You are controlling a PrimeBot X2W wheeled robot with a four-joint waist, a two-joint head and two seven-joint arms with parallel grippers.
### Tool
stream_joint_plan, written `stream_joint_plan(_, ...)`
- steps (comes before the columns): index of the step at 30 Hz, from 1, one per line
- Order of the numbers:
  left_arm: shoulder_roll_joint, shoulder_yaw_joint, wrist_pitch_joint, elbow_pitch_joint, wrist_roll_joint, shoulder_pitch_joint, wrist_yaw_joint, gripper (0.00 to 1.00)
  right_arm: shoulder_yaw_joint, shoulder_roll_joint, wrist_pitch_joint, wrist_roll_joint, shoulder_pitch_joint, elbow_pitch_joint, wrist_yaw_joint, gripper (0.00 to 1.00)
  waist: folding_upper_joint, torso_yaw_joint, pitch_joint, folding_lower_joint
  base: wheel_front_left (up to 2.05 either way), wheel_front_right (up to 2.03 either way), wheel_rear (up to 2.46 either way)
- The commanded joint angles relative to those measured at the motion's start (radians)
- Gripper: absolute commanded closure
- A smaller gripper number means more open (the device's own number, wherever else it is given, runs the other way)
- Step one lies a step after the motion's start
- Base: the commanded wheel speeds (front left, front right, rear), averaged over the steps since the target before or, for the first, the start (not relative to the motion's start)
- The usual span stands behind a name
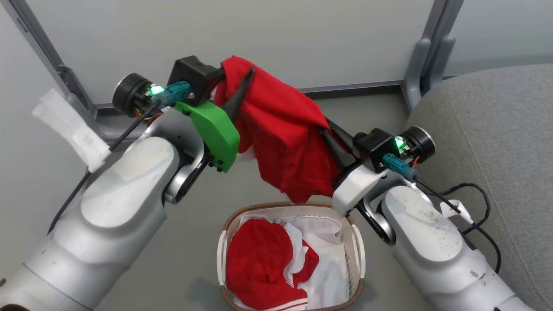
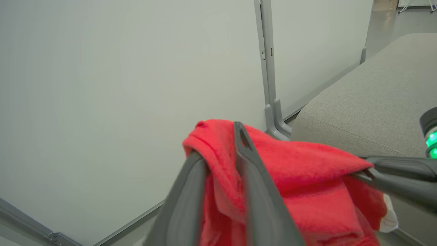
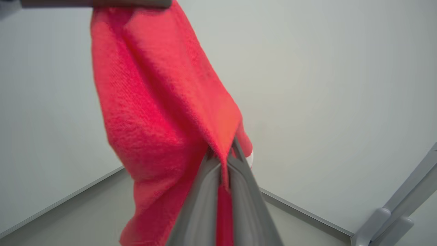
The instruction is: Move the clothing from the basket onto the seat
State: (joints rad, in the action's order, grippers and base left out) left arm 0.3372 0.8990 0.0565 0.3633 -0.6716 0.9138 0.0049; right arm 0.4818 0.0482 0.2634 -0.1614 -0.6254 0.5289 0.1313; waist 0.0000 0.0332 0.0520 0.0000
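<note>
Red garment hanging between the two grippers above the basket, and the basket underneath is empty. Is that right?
Not quite: the basket is not empty. The head view shows more red clothing lying in it on a white sheet. The rest stands: the red garment hangs between the left gripper and the right gripper, above the basket.

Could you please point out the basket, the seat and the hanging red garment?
basket (image 1: 221, 259): head view, left white handle.
seat (image 1: 497, 129): head view, grey top surface.
hanging red garment (image 1: 285, 129): head view, its draped middle.
</note>
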Motion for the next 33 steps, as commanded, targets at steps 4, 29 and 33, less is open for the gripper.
stream_joint_plan(4,0.036,-0.024,-0.054,0.013,-0.022,-0.069,0.011,0.00,-0.041,0.004,0.002,0.023,-0.005,-0.027,-0.001,1.00,0.0000,-0.007,0.009,0.0000,0.00,0.00,0.00)
stream_joint_plan(29,-0.032,-0.018,-0.319,0.027,-0.030,-0.404,-0.001,0.00,-0.326,0.004,0.002,0.157,0.106,-0.117,-0.001,1.00,0.0000,-0.093,0.035,0.0000,0.00,0.00,0.00)
stream_joint_plan(33,-0.043,-0.031,-0.323,0.028,-0.021,-0.417,-0.007,0.00,-0.342,0.004,0.002,0.173,0.110,-0.146,-0.001,1.00,0.0000,-0.135,0.048,0.0000,0.00,0.00,0.00)
